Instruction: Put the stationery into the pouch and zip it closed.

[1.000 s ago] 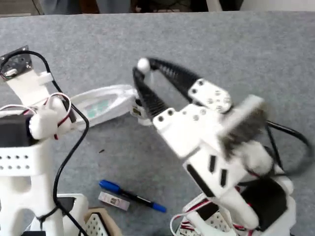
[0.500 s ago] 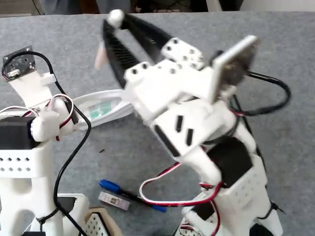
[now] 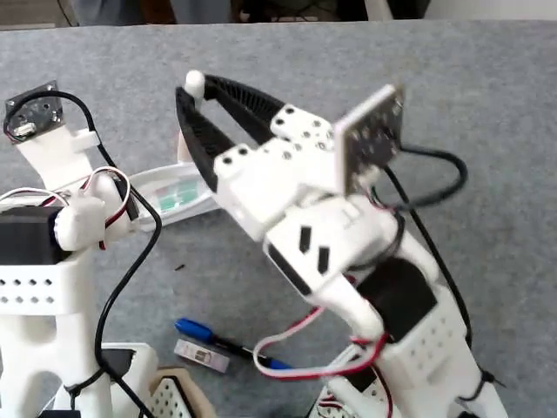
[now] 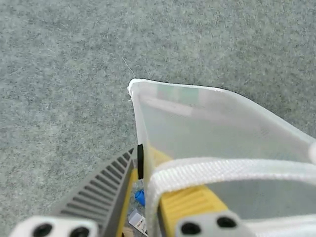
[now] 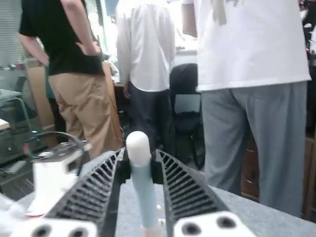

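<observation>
My right gripper (image 3: 196, 104) is raised above the table and tilted up, shut on a pale pen (image 3: 184, 139) with a rounded white cap (image 3: 194, 84). In the right wrist view the pen (image 5: 143, 197) stands between the ribbed black fingers (image 5: 94, 192), cap (image 5: 138, 145) uppermost. The translucent white pouch (image 3: 174, 192) lies on the grey cloth, just below that pen's lower end. My left gripper (image 4: 139, 160) is shut on the pouch's (image 4: 212, 128) edge near its white strap (image 4: 222, 169). A blue pen (image 3: 228, 347) and a small white eraser (image 3: 201, 356) lie near the front.
The grey cloth-covered table (image 3: 452, 96) has free room at the back and right. The left arm's white body (image 3: 43, 279) and black cable (image 3: 122, 270) stand at the front left. People stand in the room behind (image 5: 247, 74), away from the table.
The right gripper rose from the pouch's right end, swung back and left with the pen and tipped upward, then came down slightly. The left arm and pouch stayed put.
</observation>
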Controlling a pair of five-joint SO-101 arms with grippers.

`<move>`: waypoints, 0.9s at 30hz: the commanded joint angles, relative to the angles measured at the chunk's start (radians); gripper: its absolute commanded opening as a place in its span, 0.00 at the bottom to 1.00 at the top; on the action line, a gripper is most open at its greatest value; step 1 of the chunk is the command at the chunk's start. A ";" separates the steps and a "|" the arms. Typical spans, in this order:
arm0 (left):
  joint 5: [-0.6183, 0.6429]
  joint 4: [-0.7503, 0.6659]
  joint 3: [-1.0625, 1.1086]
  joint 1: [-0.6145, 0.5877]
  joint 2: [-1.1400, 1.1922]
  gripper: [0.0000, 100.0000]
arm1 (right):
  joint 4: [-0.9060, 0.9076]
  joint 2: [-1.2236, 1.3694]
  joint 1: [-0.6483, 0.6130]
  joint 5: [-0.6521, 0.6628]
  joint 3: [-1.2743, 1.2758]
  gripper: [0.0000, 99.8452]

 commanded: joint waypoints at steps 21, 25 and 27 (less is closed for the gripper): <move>-0.005 -0.003 -0.012 0.013 -0.018 0.03 | 0.109 -0.077 -0.029 0.011 -0.016 0.01; -0.005 -0.005 -0.012 0.013 -0.018 0.03 | 0.109 -0.077 -0.029 0.017 0.045 0.01; -0.005 -0.005 -0.013 0.013 -0.018 0.03 | 0.109 -0.079 -0.029 0.018 0.077 0.02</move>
